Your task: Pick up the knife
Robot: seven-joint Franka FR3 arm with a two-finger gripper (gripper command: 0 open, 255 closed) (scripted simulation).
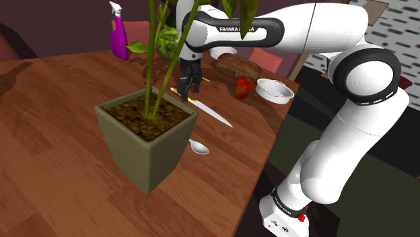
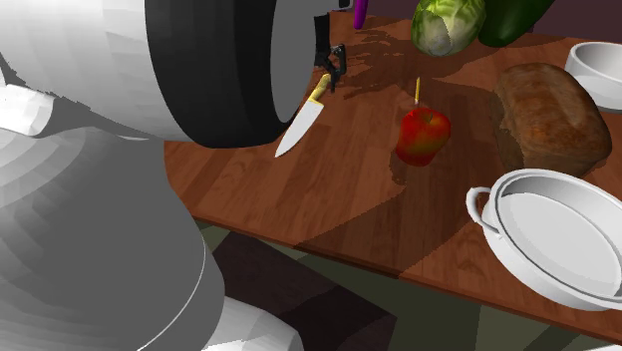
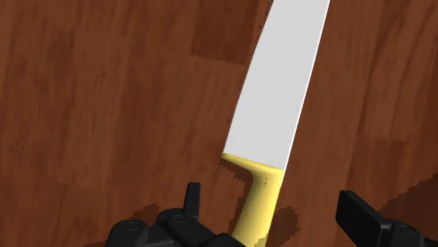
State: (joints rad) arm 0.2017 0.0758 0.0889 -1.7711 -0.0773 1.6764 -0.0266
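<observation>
A knife with a yellow handle [image 3: 256, 203] and a white blade [image 3: 281, 84] lies flat on the brown wooden table [image 1: 60, 134]. My black gripper [image 3: 274, 210] is low over the handle, open, one finger on each side of it and neither touching. In the shoulder view the gripper [image 1: 188, 85] hangs just behind the plant pot, and the knife blade [image 1: 214, 114] points toward the table's near edge. The second exterior view shows the gripper [image 2: 331, 68] over the knife [image 2: 300, 125], partly hidden by my arm.
A large square plant pot [image 1: 145, 138] stands close beside the gripper, its stems crossing in front of the arm. A spoon [image 1: 198, 147], a red apple [image 1: 243, 87], a bread loaf [image 1: 238, 65], a white bowl [image 1: 274, 89] and a purple spray bottle [image 1: 119, 35] are nearby.
</observation>
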